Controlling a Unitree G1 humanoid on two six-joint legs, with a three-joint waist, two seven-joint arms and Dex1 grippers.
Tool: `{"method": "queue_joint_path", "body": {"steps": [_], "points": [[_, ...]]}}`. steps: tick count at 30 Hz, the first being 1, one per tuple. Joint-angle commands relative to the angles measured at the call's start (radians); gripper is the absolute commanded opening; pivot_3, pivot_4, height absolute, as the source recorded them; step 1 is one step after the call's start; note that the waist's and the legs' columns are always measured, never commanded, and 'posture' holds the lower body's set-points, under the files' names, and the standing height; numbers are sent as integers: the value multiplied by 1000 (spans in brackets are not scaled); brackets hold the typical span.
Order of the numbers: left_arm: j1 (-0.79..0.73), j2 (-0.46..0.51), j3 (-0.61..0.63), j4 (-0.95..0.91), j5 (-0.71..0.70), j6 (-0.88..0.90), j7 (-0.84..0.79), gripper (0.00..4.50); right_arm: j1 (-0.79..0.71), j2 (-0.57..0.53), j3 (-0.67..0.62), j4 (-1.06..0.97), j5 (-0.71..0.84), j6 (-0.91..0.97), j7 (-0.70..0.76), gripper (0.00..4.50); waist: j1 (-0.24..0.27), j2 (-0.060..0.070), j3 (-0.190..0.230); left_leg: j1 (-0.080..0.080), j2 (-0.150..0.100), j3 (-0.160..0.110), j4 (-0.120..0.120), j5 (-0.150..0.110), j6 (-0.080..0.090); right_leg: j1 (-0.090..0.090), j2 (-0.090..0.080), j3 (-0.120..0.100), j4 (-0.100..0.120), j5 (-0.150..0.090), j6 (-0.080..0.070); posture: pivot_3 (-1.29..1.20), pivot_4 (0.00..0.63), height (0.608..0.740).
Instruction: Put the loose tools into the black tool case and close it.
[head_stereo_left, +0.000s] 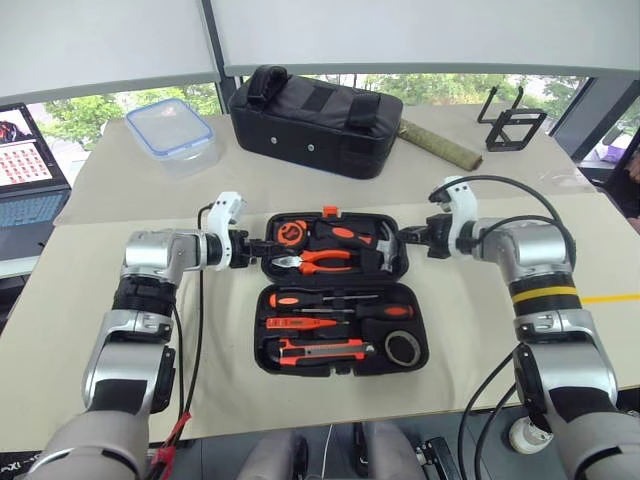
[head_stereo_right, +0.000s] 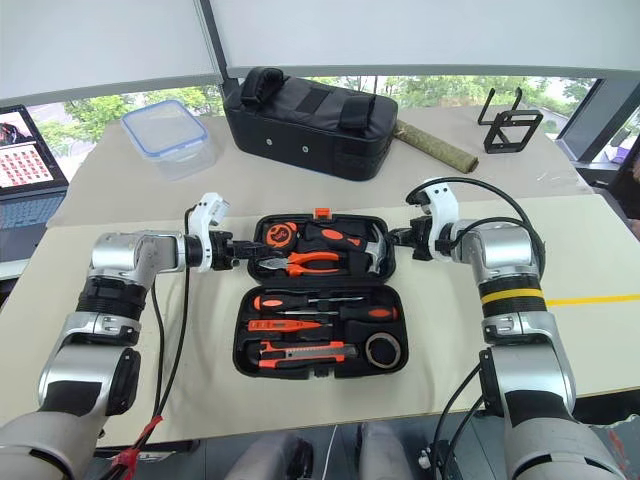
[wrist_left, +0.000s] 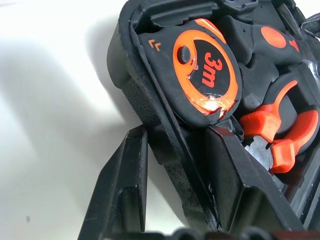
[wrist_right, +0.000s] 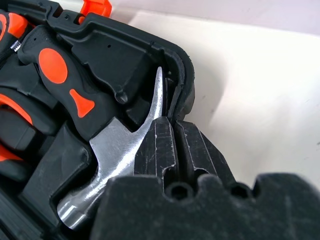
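- Left gripper is clamped on the left rim of the black tool case, far half: one finger outside the wall, the other inside by the tape measure.
- Right gripper is pinched tight on the opposite rim, fingers nearly together, right beside the hammer.
- Case lies open mid-frame on the table.
- Near half holds the screwdrivers, utility knife and tape roll.

One open tool case, three screwdrivers, one utility knife, one tape roll, two claws.
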Motion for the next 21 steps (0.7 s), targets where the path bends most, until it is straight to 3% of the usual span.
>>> {"method": "queue_joint_path", "body": {"steps": [1,7,11,13,21], "points": [[-64,-42,76,-40,-27,-187,37,1284,-104,42,-57,-5,24,-125,-49,0,-3,0,0,-2,0,0,0,0,0,-2,0,0,0,0,0,0,150,714],[-47,-89,72,-42,37,-503,88,1284,-99,62,-54,-5,-44,-363,-129,0,-6,0,0,-13,-2,0,3,1,-2,-18,-3,-2,10,0,0,0,150,714],[38,-90,33,-81,111,-662,112,1284,0,83,-72,-118,-38,-396,-171,0,-10,0,0,-14,-4,0,4,1,-1,-18,-4,-2,9,0,0,0,150,714],[136,-100,16,-176,147,-749,150,1284,121,96,-57,-224,-70,-480,-201,0,-12,0,0,-13,-4,0,4,1,-1,-18,-4,-1,10,0,0,0,150,714],[324,-121,48,-424,200,-783,333,1284,356,127,-63,-419,-150,-712,-327,0,-6,0,0,-11,-4,1,6,1,-1,-15,-2,-1,11,0,0,0,150,714]]}}
